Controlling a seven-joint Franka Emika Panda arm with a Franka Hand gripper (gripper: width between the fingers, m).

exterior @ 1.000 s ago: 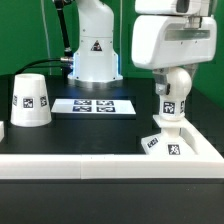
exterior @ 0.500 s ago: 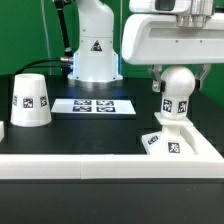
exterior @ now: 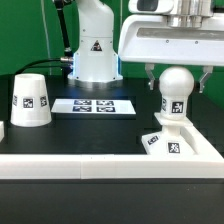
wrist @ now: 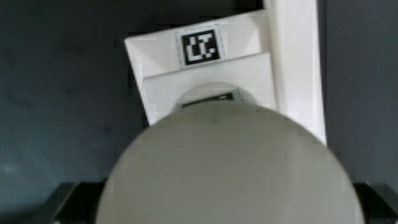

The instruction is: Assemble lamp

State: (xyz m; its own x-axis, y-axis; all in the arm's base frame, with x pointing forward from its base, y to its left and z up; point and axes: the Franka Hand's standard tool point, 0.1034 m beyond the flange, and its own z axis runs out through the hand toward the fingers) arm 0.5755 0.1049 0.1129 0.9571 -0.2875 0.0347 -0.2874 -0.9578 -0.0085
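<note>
White plastic bulb (exterior: 177, 100) stands upright, its stem seated in the square base (exterior: 172, 142) at the exterior view's right, apparently ready to be screwed home. Above it the hand (exterior: 176, 80) hangs with fingers (exterior: 150, 76) spread either side of the ball head, gripping it. Well apart, the shade (exterior: 30, 100) sits on the table (exterior: 95, 133).

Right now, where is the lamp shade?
In the exterior view the shade stands on the table at that view's left, beside the marker board, far from the bulb and base.
</note>
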